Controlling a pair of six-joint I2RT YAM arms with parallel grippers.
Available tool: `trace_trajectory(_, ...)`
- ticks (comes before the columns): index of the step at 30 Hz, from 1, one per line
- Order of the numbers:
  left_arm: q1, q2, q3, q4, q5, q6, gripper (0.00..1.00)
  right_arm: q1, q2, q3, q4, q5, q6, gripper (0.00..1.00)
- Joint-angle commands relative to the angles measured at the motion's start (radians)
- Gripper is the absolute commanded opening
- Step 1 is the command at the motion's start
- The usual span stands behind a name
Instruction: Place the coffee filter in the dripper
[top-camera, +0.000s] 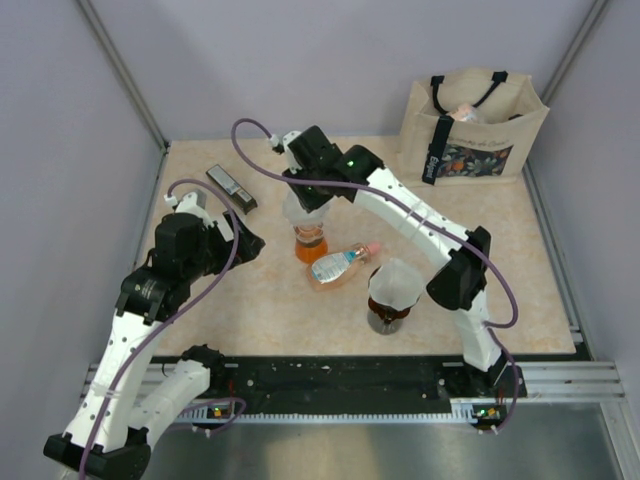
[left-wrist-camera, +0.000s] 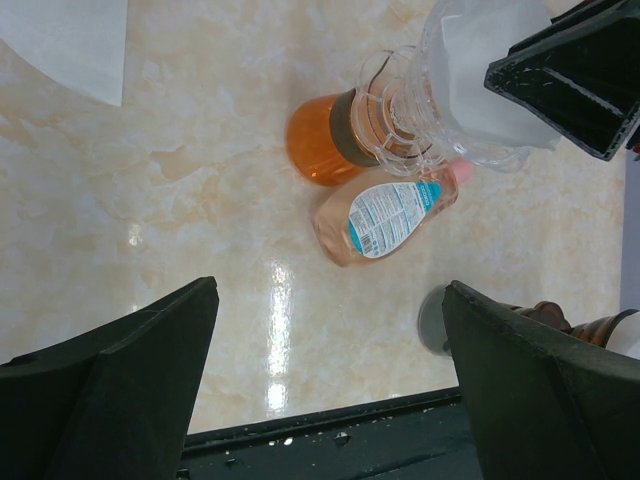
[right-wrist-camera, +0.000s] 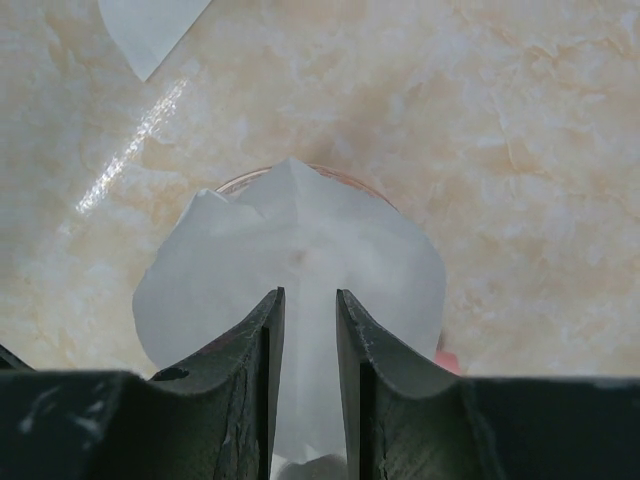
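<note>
A white paper coffee filter (right-wrist-camera: 300, 270) sits in a clear glass cup (left-wrist-camera: 430, 110) stacked on a glass of orange liquid (top-camera: 311, 243). My right gripper (right-wrist-camera: 308, 292) is over this cup (top-camera: 308, 205). Its jaws stand a narrow gap apart with nothing between them. The amber-brown dripper (top-camera: 388, 312) stands at the front right with a white paper cone (top-camera: 397, 282) in its rim; it also shows in the left wrist view (left-wrist-camera: 560, 318). My left gripper (left-wrist-camera: 330, 288) is open and empty over bare table, left of the glasses (top-camera: 245, 240).
A peach soap bottle (top-camera: 340, 265) lies between the orange glass and the dripper. Another white paper piece (left-wrist-camera: 70, 45) lies flat on the table. A dark flat bar (top-camera: 231, 187) lies at the back left. A tote bag (top-camera: 475, 130) stands at the back right.
</note>
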Motion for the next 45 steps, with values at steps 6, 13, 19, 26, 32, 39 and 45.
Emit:
trace_trajectory(6,0.002,-0.008,-0.009,0.019,-0.003,0.011,0.99,0.026,-0.152,-0.103,0.073,-0.017,0.006,0.28)
trace_trajectory(13,0.004,-0.016,-0.012,0.018,-0.005,0.008,0.99,0.040,-0.161,-0.144,0.075,-0.038,0.004,0.28)
trace_trajectory(19,0.002,-0.019,-0.011,0.014,-0.008,0.009,0.99,0.043,-0.165,-0.151,0.073,-0.025,0.012,0.27)
trace_trajectory(26,0.004,-0.022,-0.009,0.011,-0.014,0.006,0.99,0.042,-0.176,-0.094,0.075,0.023,0.017,0.28)
trace_trajectory(32,0.002,-0.020,-0.003,0.008,-0.034,0.003,0.99,0.040,-0.279,-0.132,0.134,0.165,0.046,0.42)
trace_trajectory(39,0.002,-0.022,-0.002,0.000,-0.033,-0.006,0.99,0.016,-0.552,-0.469,0.357,0.299,0.081,0.90)
trace_trajectory(45,0.002,-0.034,-0.002,-0.023,-0.127,-0.017,0.99,-0.108,-0.799,-0.788,0.507,0.353,0.214,0.99)
